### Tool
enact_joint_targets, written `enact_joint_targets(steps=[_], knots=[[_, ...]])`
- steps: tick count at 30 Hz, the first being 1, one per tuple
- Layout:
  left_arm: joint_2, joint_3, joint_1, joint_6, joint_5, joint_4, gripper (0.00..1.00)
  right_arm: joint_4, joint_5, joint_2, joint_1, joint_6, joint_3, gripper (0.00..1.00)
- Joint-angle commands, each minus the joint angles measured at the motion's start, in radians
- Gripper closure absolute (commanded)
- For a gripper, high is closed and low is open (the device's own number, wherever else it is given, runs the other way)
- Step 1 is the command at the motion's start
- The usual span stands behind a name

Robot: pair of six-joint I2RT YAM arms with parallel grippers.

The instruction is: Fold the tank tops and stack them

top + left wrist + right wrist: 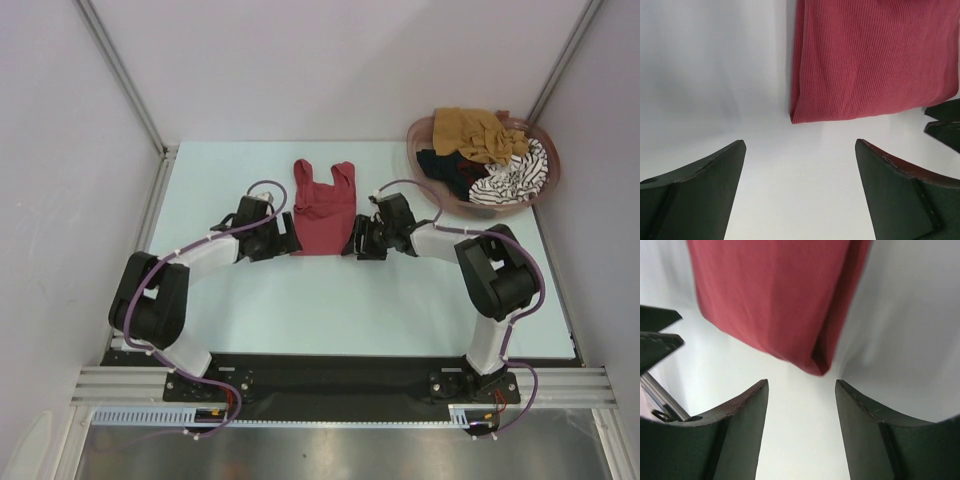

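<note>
A dark red tank top (pixel 323 210) lies flat on the table, folded crosswise, straps toward the far side. My left gripper (pixel 286 243) is open and empty just off its near left corner (pixel 800 116). My right gripper (pixel 356 243) is open and empty just off its near right corner (pixel 819 366). The tank top fills the upper part of both wrist views (pixel 875 60) (pixel 775 295). A mustard-brown tank top (pixel 476 132), a black one (pixel 448 168) and a black-and-white striped one (pixel 515 175) lie piled in the basket.
The pinkish-brown oval plastic basket (pixel 424 128) stands at the far right of the pale table (pixel 330 310). Metal frame posts stand at the far left and far right corners. The right gripper's fingers (pixel 945 122) show at the right edge of the left wrist view.
</note>
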Motion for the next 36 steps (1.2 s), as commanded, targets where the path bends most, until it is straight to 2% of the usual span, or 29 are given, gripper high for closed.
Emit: enact_joint_targets(steps=[1,4,7,10,14,22,27,31,33,36], knots=[[-0.017,-0.017,-0.002,-0.008,0.061,0.085,0.04,0.066,-0.016,-0.045,0.008,0.002,-0.035,0.39],[-0.004,-0.035,-0.004,-0.01,0.08,0.116,0.04,0.086,-0.011,-0.025,0.004,0.011,-0.046,0.48],[0.032,-0.022,-0.004,-0.008,0.094,0.123,0.07,0.115,-0.02,0.002,-0.013,0.026,-0.043,0.51],[0.063,-0.008,-0.004,-0.011,0.109,0.133,0.13,0.127,-0.04,0.024,-0.028,0.04,-0.035,0.6],[0.08,0.0,-0.004,-0.013,0.1,0.125,0.21,0.124,-0.046,0.053,-0.035,0.046,-0.012,0.61],[0.062,-0.009,-0.004,-0.01,0.084,0.11,0.28,0.087,-0.002,0.088,-0.021,0.04,0.004,0.67],[0.066,-0.021,-0.004,-0.016,0.091,0.116,0.33,0.065,0.026,0.099,-0.018,0.042,0.02,0.78],[0.062,-0.038,-0.004,-0.025,0.089,0.116,0.36,0.042,0.038,0.084,-0.015,0.036,0.022,0.96],[0.06,-0.051,-0.004,-0.031,0.084,0.123,0.38,0.04,0.043,0.079,-0.015,0.033,0.022,1.0],[0.071,-0.054,-0.002,-0.036,0.08,0.13,0.4,0.04,0.037,0.079,-0.013,0.036,0.023,1.0]])
